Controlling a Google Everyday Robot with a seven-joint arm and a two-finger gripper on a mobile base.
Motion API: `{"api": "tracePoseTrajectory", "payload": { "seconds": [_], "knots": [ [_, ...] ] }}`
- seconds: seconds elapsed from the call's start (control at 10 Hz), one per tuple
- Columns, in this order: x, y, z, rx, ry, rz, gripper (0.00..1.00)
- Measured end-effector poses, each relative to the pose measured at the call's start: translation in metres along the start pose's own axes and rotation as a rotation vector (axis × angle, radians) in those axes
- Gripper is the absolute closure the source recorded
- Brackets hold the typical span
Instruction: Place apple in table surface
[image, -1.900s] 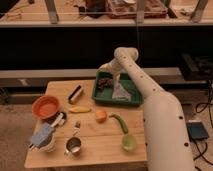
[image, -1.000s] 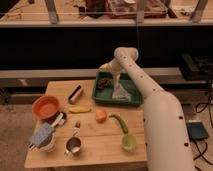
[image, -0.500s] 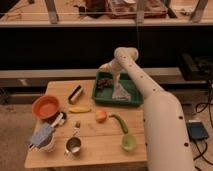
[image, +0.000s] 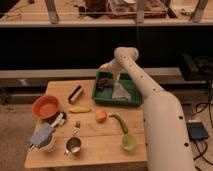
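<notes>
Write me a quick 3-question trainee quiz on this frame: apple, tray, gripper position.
1. True or false: the apple lies inside the green tray.
2. What does the gripper hang over? A) the orange bowl B) the green tray C) the small green cup
3. Name the thing lying just beside the apple, toward the picture's left.

Key
1. False. The apple rests on the table surface, in front of the tray and apart from the gripper.
2. B.
3. The yellow fruit.
</notes>
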Motion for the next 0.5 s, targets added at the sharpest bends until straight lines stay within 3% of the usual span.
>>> {"api": "tracePoseTrajectory", "payload": {
  "seconds": [0.2,0.5],
  "knots": [
    [-0.011,0.006,0.001,-0.040,-0.024,-0.056,0.20],
    [-0.052,0.038,-0.009,-0.102,-0.037,-0.142,0.20]
  ]
}}
